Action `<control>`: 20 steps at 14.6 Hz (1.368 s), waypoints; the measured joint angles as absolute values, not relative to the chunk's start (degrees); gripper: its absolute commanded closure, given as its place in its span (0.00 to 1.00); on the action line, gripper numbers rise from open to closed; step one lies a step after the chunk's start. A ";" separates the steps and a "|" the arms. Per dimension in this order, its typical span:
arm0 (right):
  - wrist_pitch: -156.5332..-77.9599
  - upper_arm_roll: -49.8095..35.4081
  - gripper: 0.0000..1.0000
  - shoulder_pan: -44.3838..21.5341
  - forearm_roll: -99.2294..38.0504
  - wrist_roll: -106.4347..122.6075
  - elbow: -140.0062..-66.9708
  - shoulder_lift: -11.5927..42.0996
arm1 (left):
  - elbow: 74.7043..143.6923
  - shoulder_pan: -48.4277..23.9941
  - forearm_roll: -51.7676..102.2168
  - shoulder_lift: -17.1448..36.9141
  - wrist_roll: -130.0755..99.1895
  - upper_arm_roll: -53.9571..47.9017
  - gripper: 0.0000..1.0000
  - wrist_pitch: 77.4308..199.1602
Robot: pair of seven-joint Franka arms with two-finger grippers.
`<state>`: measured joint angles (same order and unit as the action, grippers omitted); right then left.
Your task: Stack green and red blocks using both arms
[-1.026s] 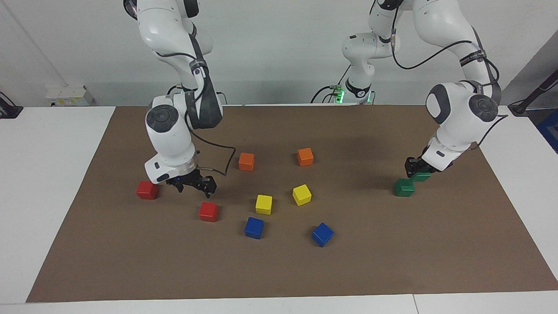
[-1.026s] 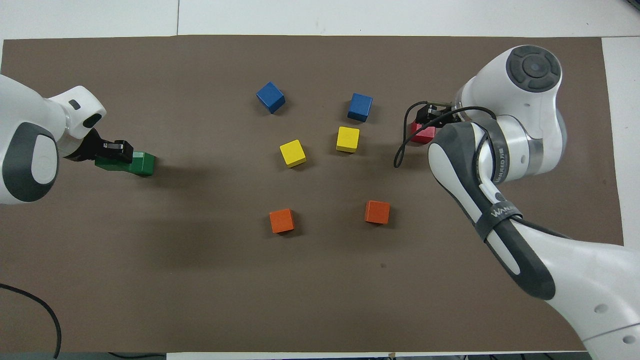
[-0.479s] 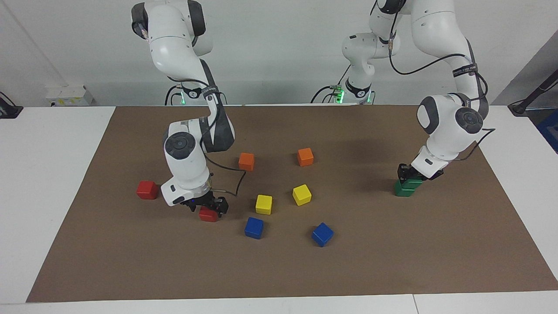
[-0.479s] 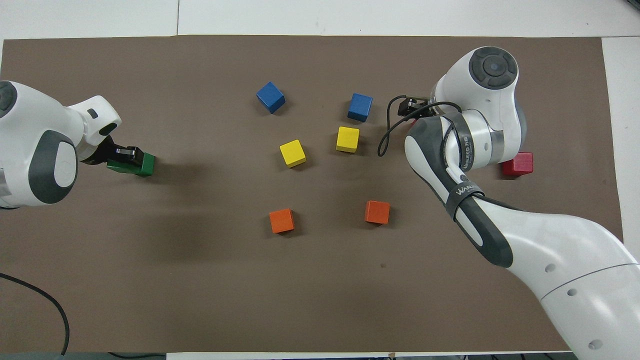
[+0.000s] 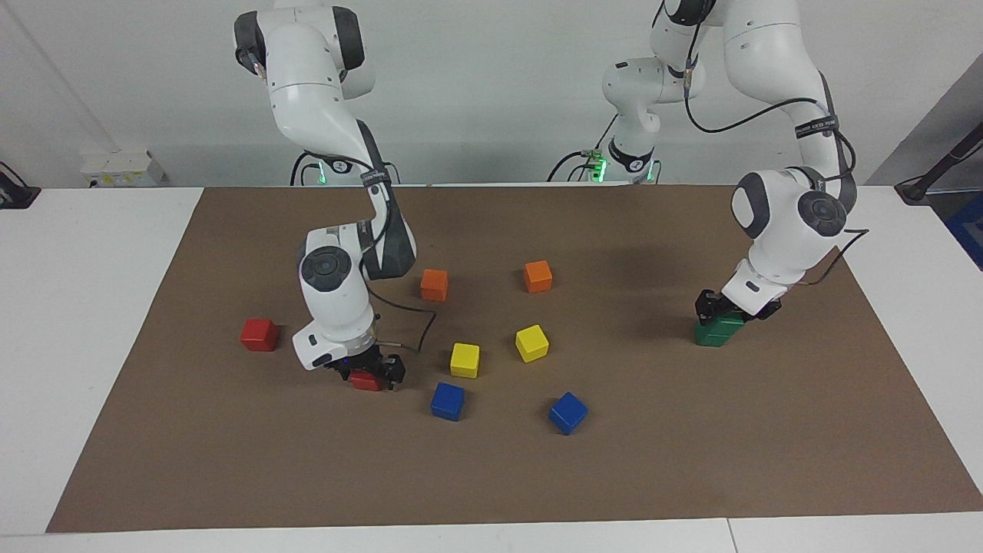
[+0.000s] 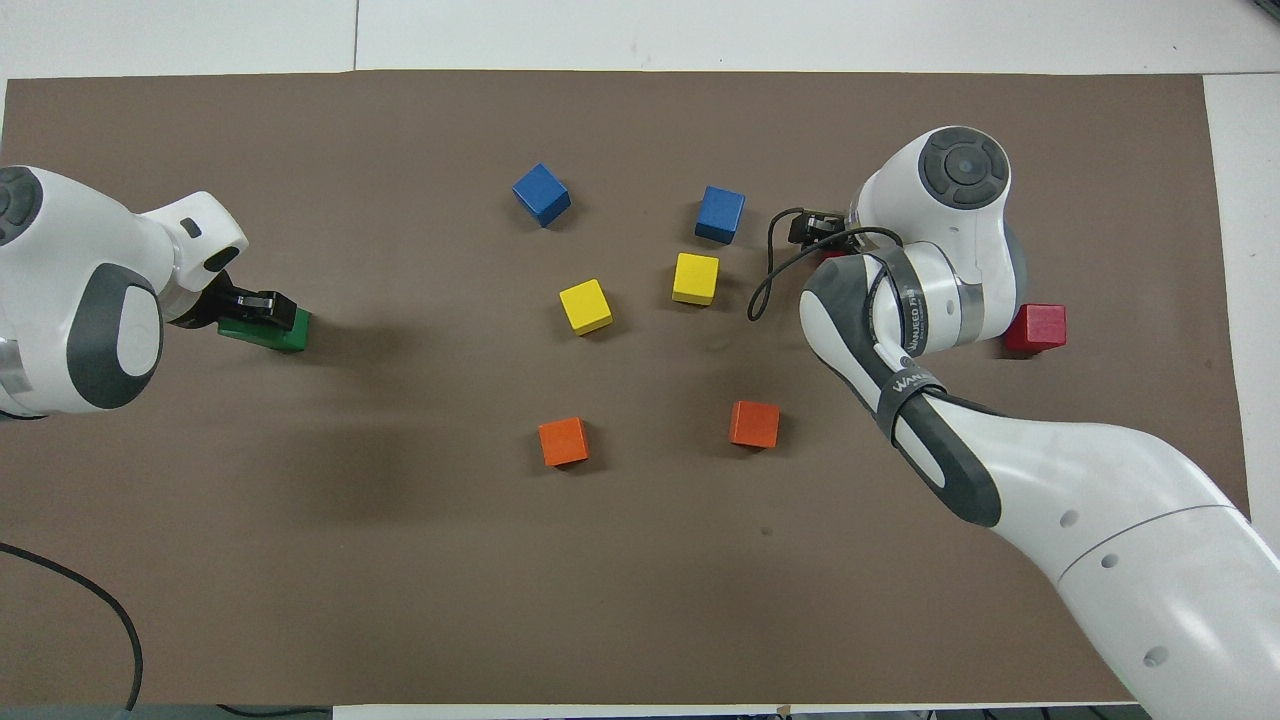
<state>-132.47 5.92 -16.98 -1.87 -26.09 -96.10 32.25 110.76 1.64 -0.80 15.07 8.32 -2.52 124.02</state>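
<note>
Left gripper [image 5: 722, 309]: on the upper dark green matte cube [image 5: 725, 324] stacked on another; its grip unclear.
Right gripper [image 5: 367, 374]: spread wide around a bright red matte cube [image 5: 364, 381] on the tabletop [image 5: 691, 461].
Second red cube [image 5: 259, 334]: nearby, toward the right arm's end.

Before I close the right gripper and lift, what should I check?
1. Right gripper is lowered around the red block: ok, one finger on each side of it.
2. Red block gripped: not ok, the jaws are open.
3. Second red block is free, toward the right arm's end: ok.
4. Nearest yellow block and blue block are apart from the right gripper: ok.
5. Upper green block sits on the lower green block: ok.
6. Left gripper has let go of the upper green block: cannot tell.
</note>
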 measured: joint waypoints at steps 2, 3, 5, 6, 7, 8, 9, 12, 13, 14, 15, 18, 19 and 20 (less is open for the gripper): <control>-132.37 5.99 1.00 -16.88 -1.96 -26.15 -96.39 32.24 | 110.44 1.74 -0.80 14.77 8.32 -2.36 0.00 123.78; -132.11 6.07 1.00 -16.87 -1.96 -26.17 -96.37 32.10 | 109.57 1.77 -0.79 14.12 8.32 -2.24 0.00 122.29; -130.14 6.25 1.00 -16.83 -1.99 -26.22 -96.15 31.57 | 105.16 1.88 -0.79 11.74 8.31 -2.03 0.00 113.34; -128.90 6.30 1.00 -16.81 -1.99 -26.22 -95.76 31.46 | 102.51 2.00 -0.79 9.92 8.23 -1.91 0.00 107.82; -127.79 6.34 1.00 -16.80 -1.99 -26.22 -95.29 31.31 | 100.38 2.09 -0.79 7.50 8.02 -1.77 0.00 102.62; -127.02 6.40 1.00 -16.75 -1.99 -25.93 -94.95 30.98 | 99.38 2.14 -0.79 4.75 7.74 -1.70 0.00 98.77; -126.16 6.49 1.00 -16.44 -1.99 -24.77 -94.90 30.18 | 99.27 2.18 -0.78 1.79 7.52 -1.70 0.00 95.45; -121.49 6.65 1.00 -11.73 -1.99 -14.92 -96.88 24.54 | 99.72 2.08 -0.78 -4.64 4.87 -1.85 0.00 87.38; -120.75 6.67 1.00 -9.02 -2.00 -10.08 -99.54 21.49 | 100.25 1.95 -0.77 -5.88 3.52 -1.97 0.00 86.40; -120.73 6.70 1.00 -6.34 -2.00 -5.92 -102.93 18.37 | 100.83 1.80 -0.76 -6.46 2.90 -2.09 0.00 86.33; -120.76 6.73 1.00 -3.88 -2.00 -2.58 -106.14 15.63 | 101.24 1.45 -0.73 -6.54 2.59 -2.24 0.00 86.66; -122.44 6.73 1.00 1.08 -2.00 3.65 -112.30 11.50 | 101.68 -0.10 -0.72 -4.58 1.82 -2.37 0.00 89.89; -123.44 6.72 1.00 1.62 -2.00 4.34 -113.45 11.22 | 101.16 -0.34 -0.72 -3.14 1.76 -2.34 0.00 90.73; -125.02 6.68 1.00 1.70 -2.00 4.46 -114.40 11.19 | 100.22 -0.68 -0.72 -1.90 1.69 -2.24 0.00 91.16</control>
